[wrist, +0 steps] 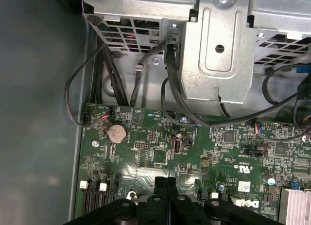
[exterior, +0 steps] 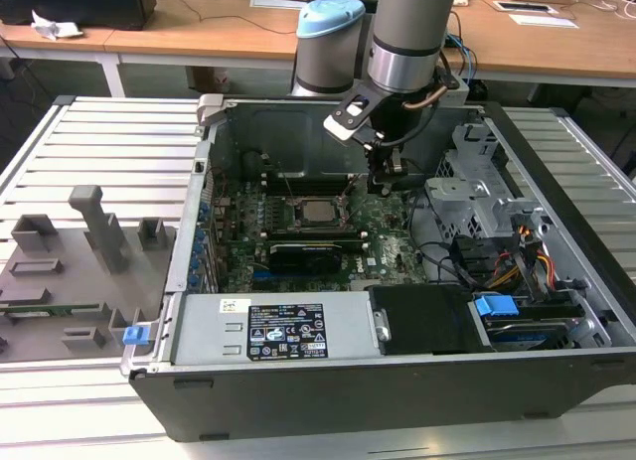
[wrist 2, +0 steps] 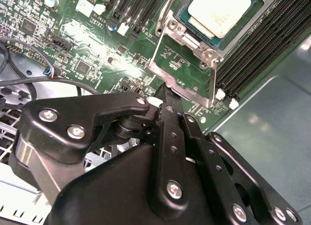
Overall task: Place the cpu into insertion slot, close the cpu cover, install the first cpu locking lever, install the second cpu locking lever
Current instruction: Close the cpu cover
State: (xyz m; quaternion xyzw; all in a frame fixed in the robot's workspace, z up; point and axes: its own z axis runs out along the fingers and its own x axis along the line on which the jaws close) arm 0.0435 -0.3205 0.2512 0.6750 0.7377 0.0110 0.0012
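Observation:
The cpu [exterior: 318,212] lies flat in the insertion slot [exterior: 297,211] on the green board, silvery top up. In the second wrist view the cpu [wrist 2: 218,11] sits inside the insertion slot's grey rim [wrist 2: 187,29]. The cpu cover [wrist 2: 187,91], a thin silvery frame, stands tilted up from the slot's edge, and green board shows through its opening. In the exterior view the cpu cover [exterior: 345,194] rises between the slot and my gripper [exterior: 386,182]. My gripper [wrist 2: 165,94] is shut, its tip right at the cover's free edge. The black fingers [wrist: 160,186] press together with nothing between them.
A metal drive cage [wrist: 218,50] with black cables [wrist: 175,98] stands beside the board. Long memory slots [wrist 2: 257,50] flank the socket. A black card [exterior: 303,251] and the power supply [exterior: 278,331] lie toward the case front. Grey fixtures [exterior: 89,231] stand on the table at the exterior view's left.

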